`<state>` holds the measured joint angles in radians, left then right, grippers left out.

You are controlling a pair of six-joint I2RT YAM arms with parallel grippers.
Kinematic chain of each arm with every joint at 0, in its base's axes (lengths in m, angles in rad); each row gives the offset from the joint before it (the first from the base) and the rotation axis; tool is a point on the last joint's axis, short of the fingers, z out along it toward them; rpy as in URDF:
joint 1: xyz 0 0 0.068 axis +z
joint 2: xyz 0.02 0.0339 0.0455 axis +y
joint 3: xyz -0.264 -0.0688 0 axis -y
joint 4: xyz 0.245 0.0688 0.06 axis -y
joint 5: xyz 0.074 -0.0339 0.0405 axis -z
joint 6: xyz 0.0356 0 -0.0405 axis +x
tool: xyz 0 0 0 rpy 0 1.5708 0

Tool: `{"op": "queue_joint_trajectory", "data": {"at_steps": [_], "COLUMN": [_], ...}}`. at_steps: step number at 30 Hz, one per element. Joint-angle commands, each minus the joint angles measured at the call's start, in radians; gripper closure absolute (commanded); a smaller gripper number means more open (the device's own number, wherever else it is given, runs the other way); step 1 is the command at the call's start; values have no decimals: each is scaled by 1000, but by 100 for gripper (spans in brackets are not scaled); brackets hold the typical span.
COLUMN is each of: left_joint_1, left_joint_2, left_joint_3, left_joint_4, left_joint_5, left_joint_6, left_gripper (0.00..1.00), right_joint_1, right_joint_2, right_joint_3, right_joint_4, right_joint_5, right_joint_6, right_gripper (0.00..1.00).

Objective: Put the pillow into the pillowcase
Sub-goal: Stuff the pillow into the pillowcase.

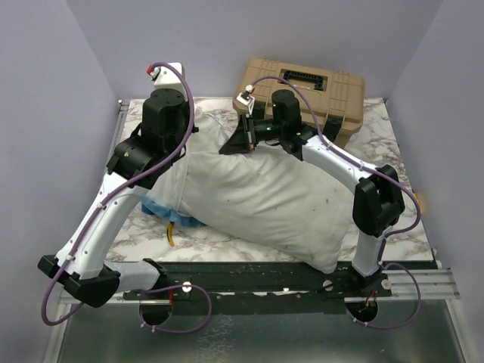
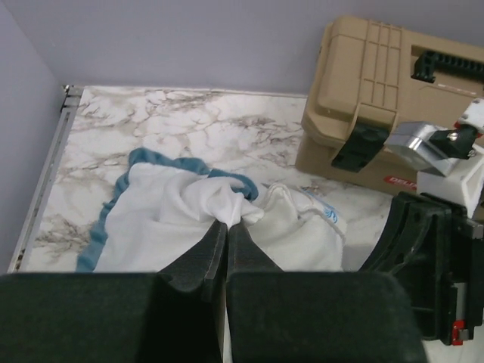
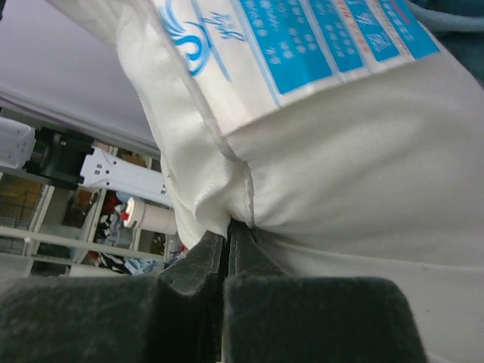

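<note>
Both grippers pinch cloth at the far edge of the pillow [image 1: 265,197].
The left gripper [image 2: 227,227] is clamped on the pillow's far left corner; the white, blue-frilled pillowcase [image 2: 151,212] lies on the marble table [image 2: 189,121] touching the pillow's left side. The right gripper [image 3: 228,231] is clamped on the pillow's seam below its blue label [image 3: 302,38].

Even, bright light — wrist foregrounds blurred
</note>
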<state>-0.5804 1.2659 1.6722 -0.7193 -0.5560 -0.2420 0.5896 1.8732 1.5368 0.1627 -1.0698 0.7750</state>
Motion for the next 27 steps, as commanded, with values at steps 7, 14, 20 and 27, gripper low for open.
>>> {"op": "queue_joint_trajectory", "data": {"at_steps": [7, 14, 20, 27], "left_joint_1": [-3, -4, -4, -4], "left_joint_2": [28, -112, -416, -646], "left_joint_3": [-8, -298, -688, -860], "left_joint_4": [381, 388, 447, 481], "left_joint_5": [481, 497, 179, 1], "left_joint_6": [-48, -202, -365, -513], "left_gripper": [100, 100, 100, 100], "right_joint_1": [98, 90, 50, 48], "right_joint_2": [32, 12, -172, -202], "right_joint_3": [166, 213, 40, 30], "right_joint_4": [-398, -471, -507, -433], "right_joint_5": [-23, 131, 302, 319], "right_joint_6": [-246, -275, -394, -454], "right_gripper": [100, 90, 25, 3]}}
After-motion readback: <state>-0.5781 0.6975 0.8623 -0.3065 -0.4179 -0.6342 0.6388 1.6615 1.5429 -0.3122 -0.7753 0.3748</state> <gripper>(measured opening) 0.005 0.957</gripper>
